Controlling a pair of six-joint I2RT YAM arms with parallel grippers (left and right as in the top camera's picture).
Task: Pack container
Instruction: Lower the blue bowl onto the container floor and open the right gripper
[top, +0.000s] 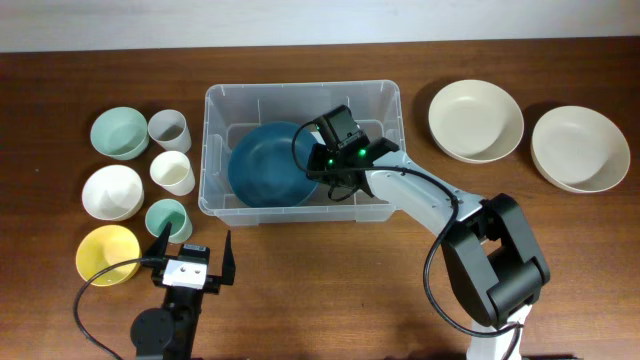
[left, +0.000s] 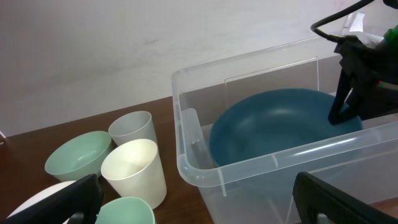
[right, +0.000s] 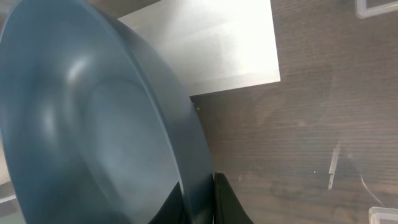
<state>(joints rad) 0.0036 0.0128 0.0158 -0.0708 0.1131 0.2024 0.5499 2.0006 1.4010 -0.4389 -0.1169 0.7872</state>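
**Blue bowl in the bin, right claw clamped on its rim**

From above, the container (top: 300, 92) sits mid-table with the blue bowl (top: 265, 165) tilted in its left half. The right gripper (top: 322, 172) reaches in at the bowl's right edge. The left gripper (top: 196, 236) hangs near the table's front edge, jaws spread wide and empty, beside a teal cup (top: 167, 218) and a yellow bowl (top: 107, 252).

From the left wrist, the bowl (left: 273, 130) leans inside the container (left: 280, 168). A white cup (left: 134, 165), a grey cup (left: 132, 127) and a pale green bowl (left: 78, 155) stand outside its left wall.

From the right wrist, dark fingers (right: 227, 202) pinch the bowl's rim, one on each side. A white label (right: 211, 50) shows on the clear base.
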